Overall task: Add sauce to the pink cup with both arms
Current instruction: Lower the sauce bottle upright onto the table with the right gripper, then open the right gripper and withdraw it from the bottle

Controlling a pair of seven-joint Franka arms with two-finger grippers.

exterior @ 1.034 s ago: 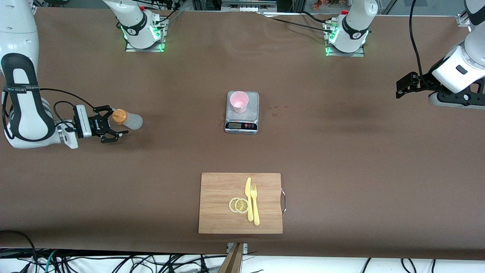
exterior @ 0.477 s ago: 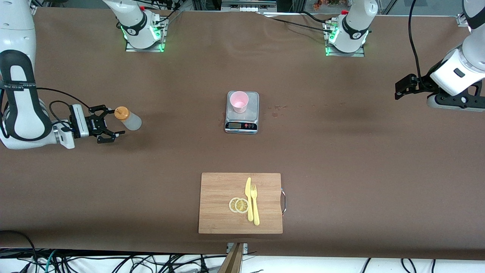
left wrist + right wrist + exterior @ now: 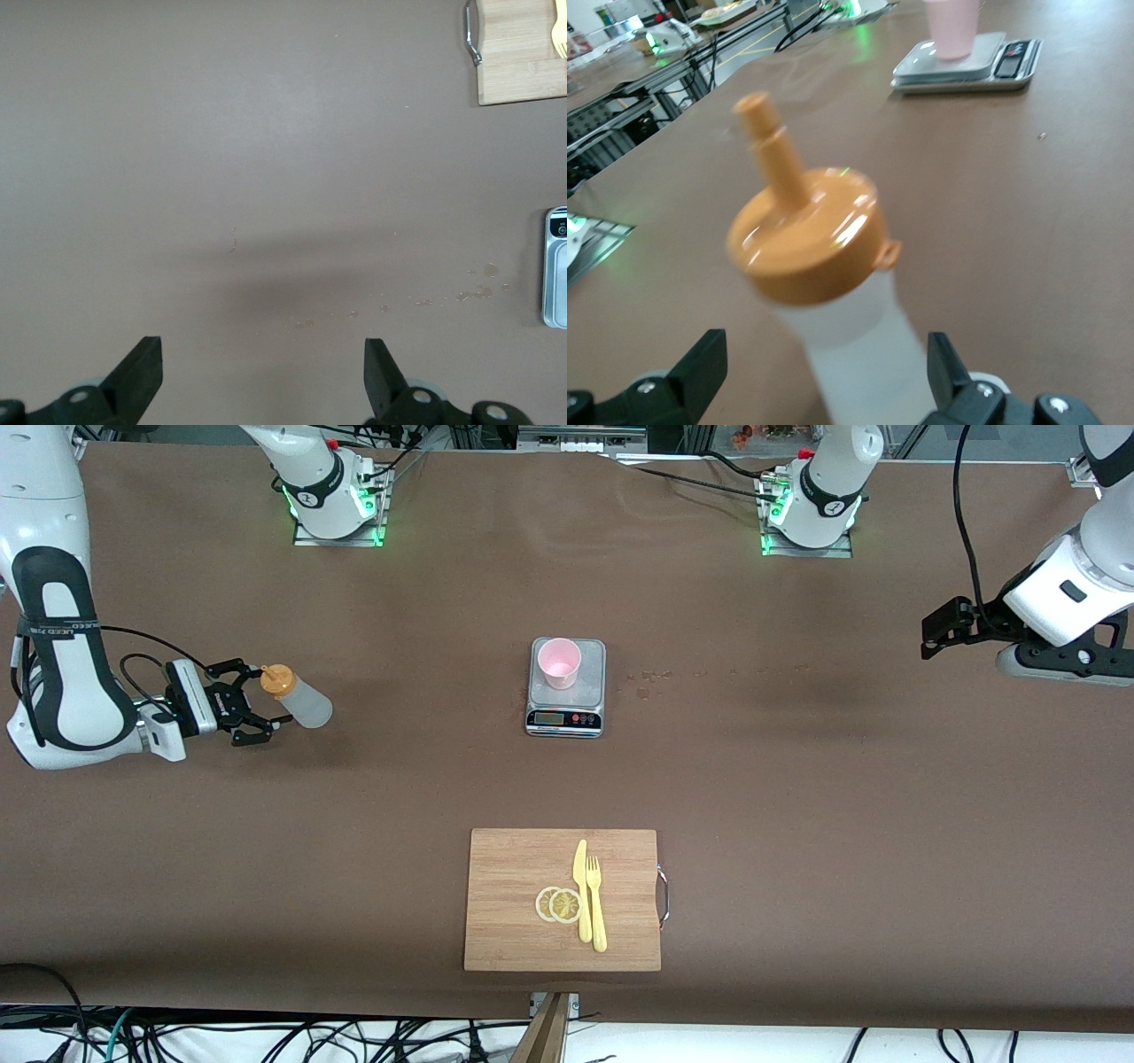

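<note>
Nearest the front camera: one wooden cutting board [image 3: 532, 921] with a metal handle, carrying two lemon slices [image 3: 559, 904], one yellow knife [image 3: 581, 890] and one yellow fork [image 3: 596, 903], the slices touching each other and lying just beside the knife.

Mid-table: one digital scale [image 3: 566, 710], its display edge toward the front camera, with one pink cup [image 3: 559, 662] standing upright on its platform. A scatter of small drops [image 3: 645, 684] lay on the brown table [image 3: 797, 824] just beside the scale, toward the left arm's end.

Toward the right arm's end: one sauce [image 3: 298, 701] bottle, upright, orange cap uppermost, well apart from the cup. The right gripper [image 3: 251, 709] was held low and level, fingers spread wide to either side of the bottle near its cap, not pressing it.

Toward the left arm's end: the left gripper [image 3: 941, 628], raised over bare table, waiting, fingers parted wide and empty.

Farthest: two arm bases, lit green.

The right wrist view showed the sauce [image 3: 833, 301] close between two fingertips [image 3: 700, 367], with cup [image 3: 952, 27] and scale [image 3: 966, 64] in the distance. The left wrist view showed its fingertips [image 3: 142, 372] over bare table, the board's handle [image 3: 472, 34] and the drops [image 3: 478, 285].
</note>
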